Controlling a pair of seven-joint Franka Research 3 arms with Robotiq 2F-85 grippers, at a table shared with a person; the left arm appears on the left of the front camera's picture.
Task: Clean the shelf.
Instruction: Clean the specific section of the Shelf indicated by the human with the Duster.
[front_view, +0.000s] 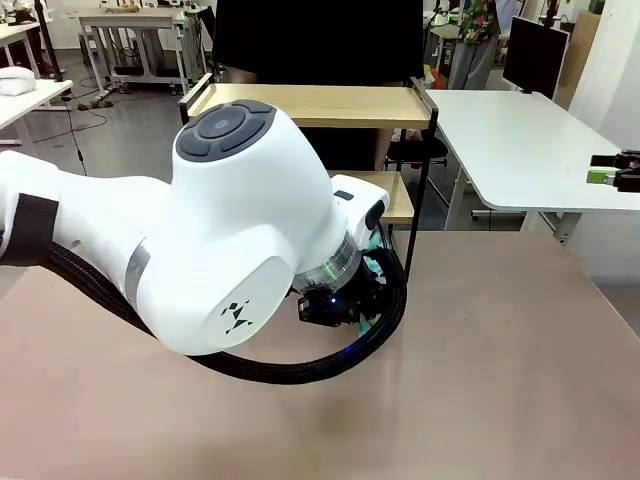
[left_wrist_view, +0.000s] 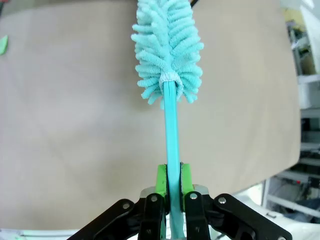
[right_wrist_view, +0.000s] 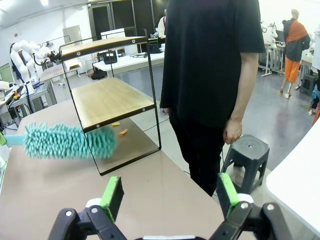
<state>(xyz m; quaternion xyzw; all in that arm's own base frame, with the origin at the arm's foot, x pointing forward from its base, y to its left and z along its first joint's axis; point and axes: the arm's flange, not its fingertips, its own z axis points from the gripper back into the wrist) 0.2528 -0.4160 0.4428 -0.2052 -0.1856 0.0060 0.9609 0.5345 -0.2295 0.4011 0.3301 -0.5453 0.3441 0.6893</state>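
The shelf (right_wrist_view: 107, 100) is a two-board wooden rack in a thin black frame, standing at the brown table's far edge; from the front its top board (front_view: 310, 103) rises behind my left arm (front_view: 240, 240). My left gripper (left_wrist_view: 173, 182) is shut on the teal handle of a fluffy teal duster (left_wrist_view: 167, 50). In the right wrist view the duster head (right_wrist_view: 70, 141) lies level with the gap under the lower board, crossing a frame leg. Small yellow and orange scraps (right_wrist_view: 120, 128) lie on the table beneath the shelf. My right gripper (right_wrist_view: 170, 195) stands open and holds nothing, off at the right (front_view: 612, 170).
A person in black (right_wrist_view: 210, 60) stands just behind the shelf, one hand hanging down. A grey stool (right_wrist_view: 245, 150) is beside them. A white table (front_view: 520, 140) adjoins on the right. A green scrap (left_wrist_view: 2, 44) lies on the brown tabletop (front_view: 480, 380).
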